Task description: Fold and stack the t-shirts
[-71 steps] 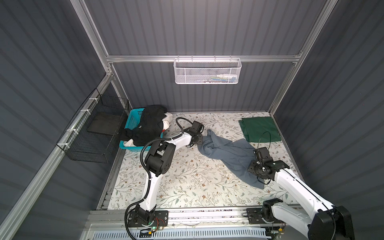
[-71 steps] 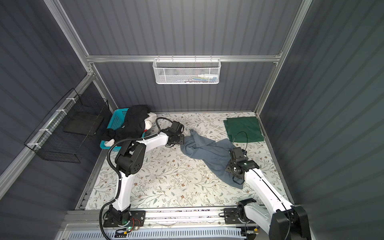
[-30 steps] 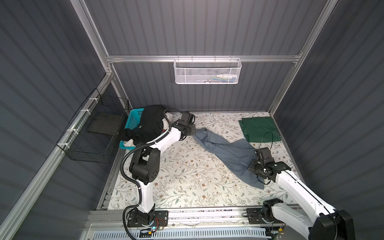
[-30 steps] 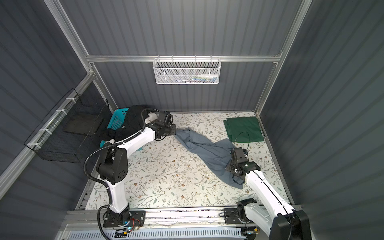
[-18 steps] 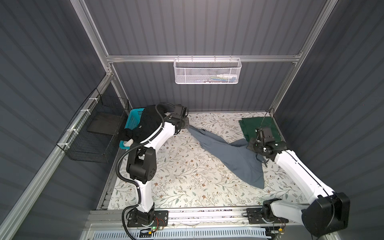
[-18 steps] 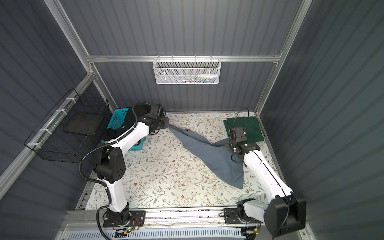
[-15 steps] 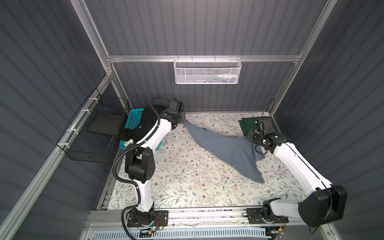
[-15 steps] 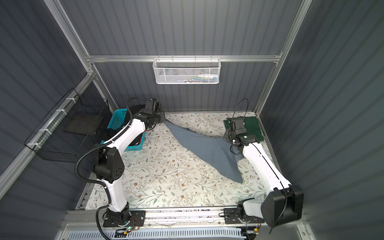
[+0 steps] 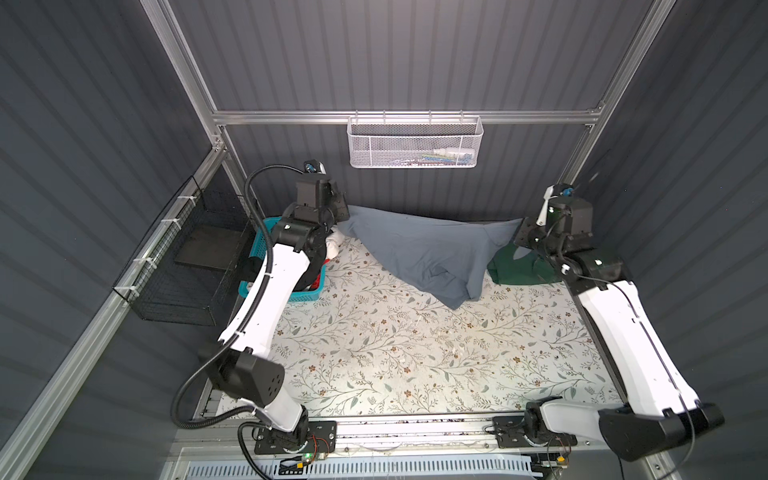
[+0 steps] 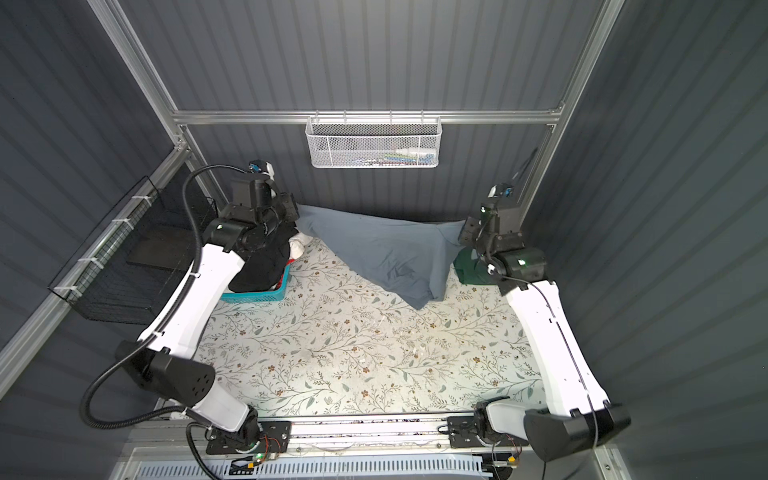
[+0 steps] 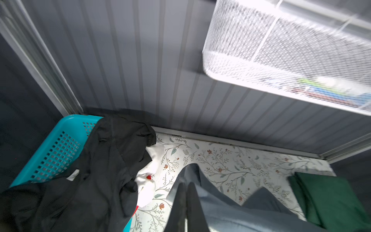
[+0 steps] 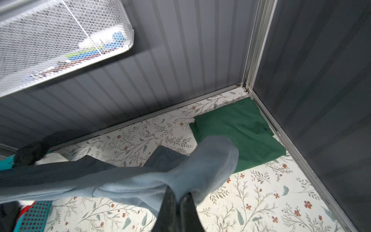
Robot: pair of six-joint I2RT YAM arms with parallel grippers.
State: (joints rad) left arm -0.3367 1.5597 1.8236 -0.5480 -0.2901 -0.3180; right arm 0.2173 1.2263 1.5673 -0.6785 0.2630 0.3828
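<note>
1. I see the blue-grey t-shirt (image 9: 419, 253) strung across the back of the bench (image 9: 395, 353), its long axis left to right and its lower part drooping benchward.
2. The left jaws are pinched shut on its left end, the right jaws on its right end.
3. The left arm (image 9: 270, 299) stretches rearward over the turquoise basket (image 9: 305, 295), the right arm (image 9: 615, 320) over the folded green t-shirt (image 9: 511, 270).
</note>
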